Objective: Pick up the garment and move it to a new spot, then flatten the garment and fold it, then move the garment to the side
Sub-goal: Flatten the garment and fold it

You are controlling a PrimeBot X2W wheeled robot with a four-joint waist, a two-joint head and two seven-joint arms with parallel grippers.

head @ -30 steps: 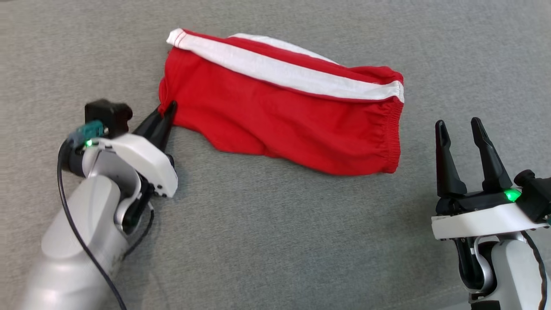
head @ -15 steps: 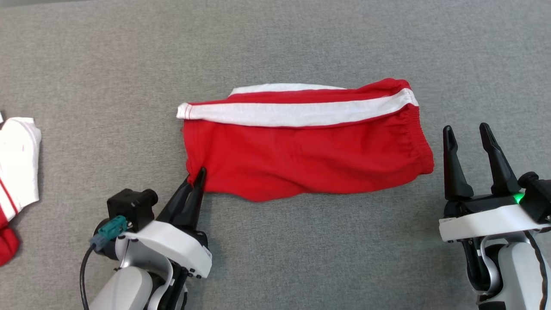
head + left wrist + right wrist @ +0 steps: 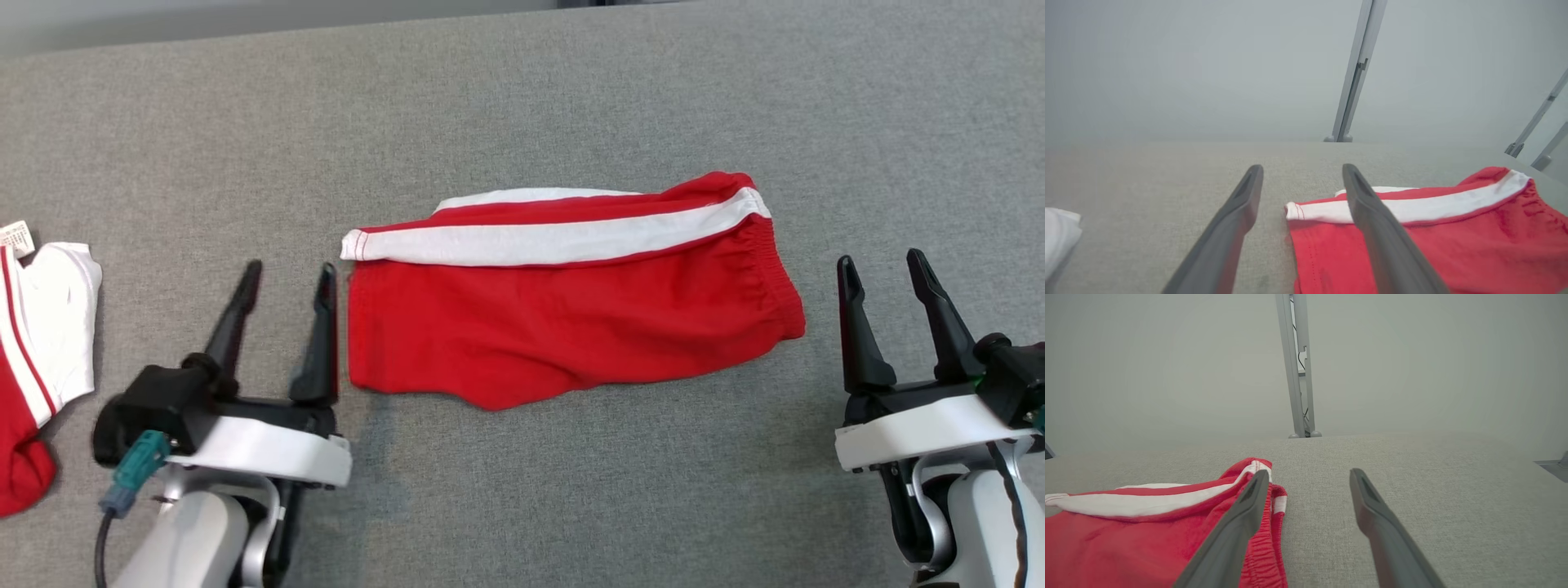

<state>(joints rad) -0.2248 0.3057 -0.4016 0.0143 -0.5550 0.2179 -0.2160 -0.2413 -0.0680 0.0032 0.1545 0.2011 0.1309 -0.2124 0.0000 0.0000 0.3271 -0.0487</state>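
Red shorts [image 3: 571, 335] lie on the grey tabletop [image 3: 522, 98] between the two pincers, gripped by neither. The left pincer [image 3: 290, 267] stands wide and empty. Its right finger is just beside the shorts' hem edge, and whether it touches the cloth cannot be told from the head view. In the left wrist view that finger crosses in front of the red cloth and the hem sits in the gap between the fingers. The right pincer [image 3: 880, 258] is also wide and empty. The gathered waistband [image 3: 767, 269] lies a little to the left of its left finger, with bare tabletop between them.

The pick-up and move look done, since the shorts rest freely in the middle of the work area. They seem doubled once, leg over leg. The white side stripe [image 3: 555, 237] runs along the edge far from both pincers, and a second strip of white peeks out beyond it. The flattening is only partly done, because the edge near the pincers bulges and waves and the waistband end is puckered.

What probably remains is smoothing that near edge, perhaps a second fold bringing hem toward waistband, and then carrying the bundle aside. A red-and-white garment [image 3: 41, 327] already lies to the left of the left pincer, which may mark the spot for it.
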